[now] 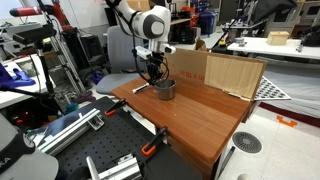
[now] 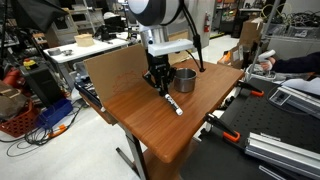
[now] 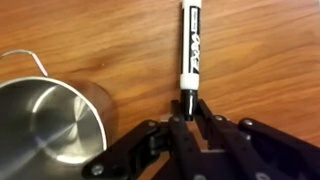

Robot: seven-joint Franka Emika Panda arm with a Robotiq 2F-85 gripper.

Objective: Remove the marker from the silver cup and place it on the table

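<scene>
The marker (image 3: 188, 50) bears dark print along its barrel, perhaps a brand, too blurred to read.

Robotics laboratory or workshop. Evidence: wooden table (image 2: 150, 115) with an orange clamp (image 1: 150, 148) at one edge; cardboard panel (image 1: 235, 75) upright along another edge; black perforated breadboard (image 1: 110, 165) and aluminium rails (image 2: 285, 145) beside the table; checkerboard calibration sheet (image 1: 272, 92) beyond the panel; red crate (image 2: 15, 120) among loose cables; workbench (image 2: 85, 45) with boxes behind.
</scene>
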